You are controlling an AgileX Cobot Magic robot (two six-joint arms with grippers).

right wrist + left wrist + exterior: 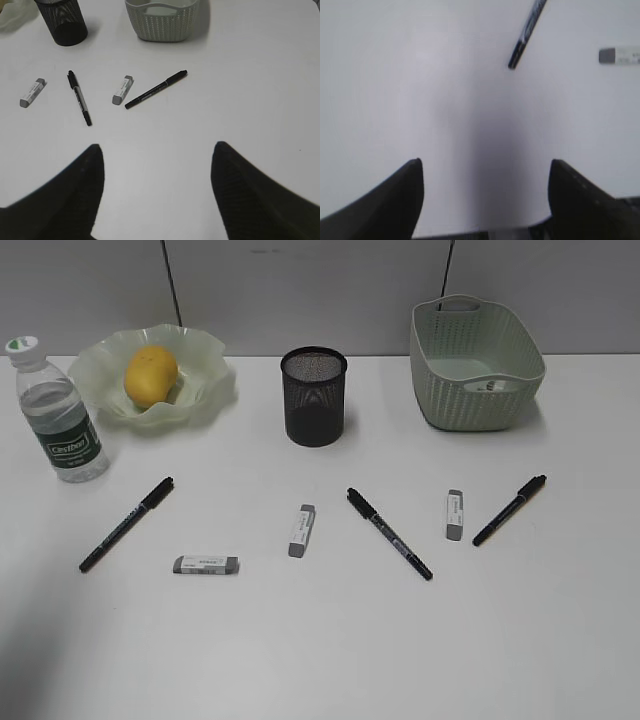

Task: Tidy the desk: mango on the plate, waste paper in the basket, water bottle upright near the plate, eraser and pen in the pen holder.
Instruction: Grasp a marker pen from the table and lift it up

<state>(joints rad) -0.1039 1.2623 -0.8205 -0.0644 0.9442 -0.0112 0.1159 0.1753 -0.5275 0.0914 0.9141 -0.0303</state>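
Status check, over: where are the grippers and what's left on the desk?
Both jaws open, empty, above bare desk. Mango on plate, water bottle upright beside it. Three pens, three erasers loose; pen holder unobstructed.

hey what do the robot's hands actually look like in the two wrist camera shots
Only the fingertips show. The left hand has two plain black, wedge-shaped fingers tapering to rounded tips. The right hand has the same black tapered fingers, with a faint ribbed texture. No cables, markings or arm links appear, and neither arm shows in the exterior view.
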